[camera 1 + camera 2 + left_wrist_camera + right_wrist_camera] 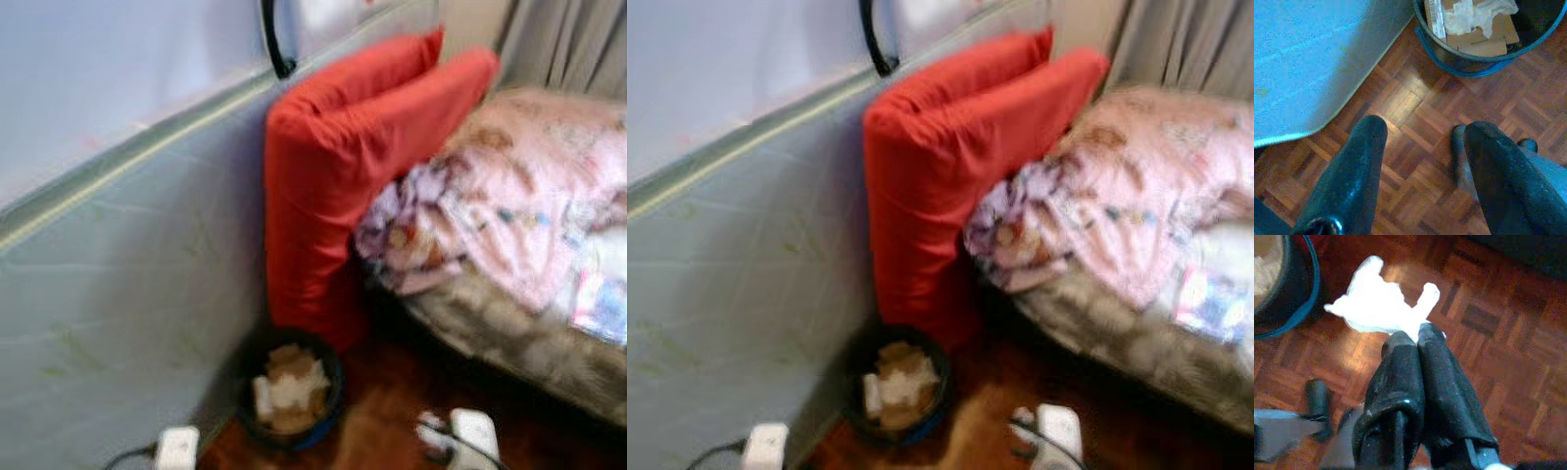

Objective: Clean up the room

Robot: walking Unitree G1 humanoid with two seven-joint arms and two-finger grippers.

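Note:
A dark round bin point(338, 377) with a blue rim stands on the parquet floor at the foot of the red cushion, holding cardboard pieces and white paper point(294, 387). In the right wrist view my right gripper point(1415, 335) is shut on a crumpled white tissue point(1374, 303), which hangs above the floor just beside the bin point(1305, 289). My left gripper point(1425, 129) is open with nothing between its fingers, well above the floor, a short way from the bin point(1459, 61).
A folded red cushion leans upright against the pale wall point(118, 274). A bed with a pink patterned blanket point(529, 196) lies to the right, with a small printed item point(600, 305) on it. Grey curtains point(568, 39) hang behind. Bare parquet point(392, 401) lies between bin and bed.

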